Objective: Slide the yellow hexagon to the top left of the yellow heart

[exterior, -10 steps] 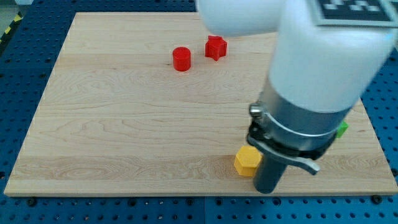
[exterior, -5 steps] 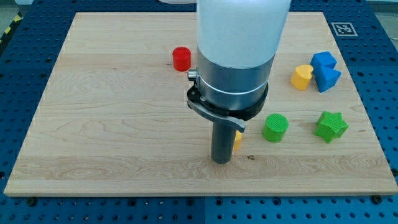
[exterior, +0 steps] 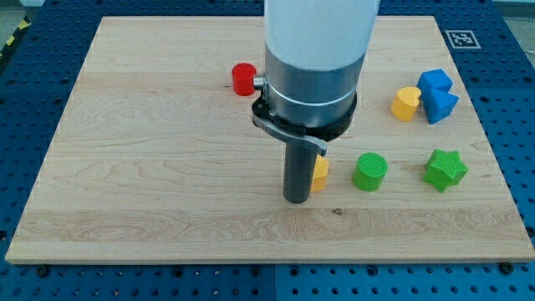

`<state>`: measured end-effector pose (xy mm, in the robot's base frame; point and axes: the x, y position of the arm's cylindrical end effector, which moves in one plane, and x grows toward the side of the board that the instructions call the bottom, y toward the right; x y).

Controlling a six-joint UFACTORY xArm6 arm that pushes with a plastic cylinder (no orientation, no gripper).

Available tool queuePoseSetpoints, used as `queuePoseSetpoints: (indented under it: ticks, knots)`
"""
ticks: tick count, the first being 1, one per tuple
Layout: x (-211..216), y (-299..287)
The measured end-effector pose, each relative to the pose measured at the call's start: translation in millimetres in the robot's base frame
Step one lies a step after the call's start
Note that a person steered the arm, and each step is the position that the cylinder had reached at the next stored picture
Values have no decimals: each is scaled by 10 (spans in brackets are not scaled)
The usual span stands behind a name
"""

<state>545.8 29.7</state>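
My tip (exterior: 297, 199) is sitting on the board, touching the left side of the yellow hexagon (exterior: 320, 174), which is mostly hidden behind the rod; having no jaws, the rod is gripping nothing. The yellow heart (exterior: 405, 104) is lying up and to the right, beside the blue blocks (exterior: 436, 95). I judge the push should be running up-right, steering above the green cylinder (exterior: 369, 171); open wood is lying left of the heart, the board's edges being well away.
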Motion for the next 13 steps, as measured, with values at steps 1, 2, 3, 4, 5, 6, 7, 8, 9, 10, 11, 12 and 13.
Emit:
queuePoseSetpoints:
  ticks: [1,2,3,4,5,6,7,8,9,10,11,12,13]
  knots:
    - [-39,67]
    - [-131,98]
    - [-304,101]
    - [-305,101]
    - [-305,285]
    - [-341,350]
    - [-440,353]
    - [-451,353]
    - [-451,353]
    - [-356,353]
    - [-283,353]
    - [-283,353]
    - [-308,396]
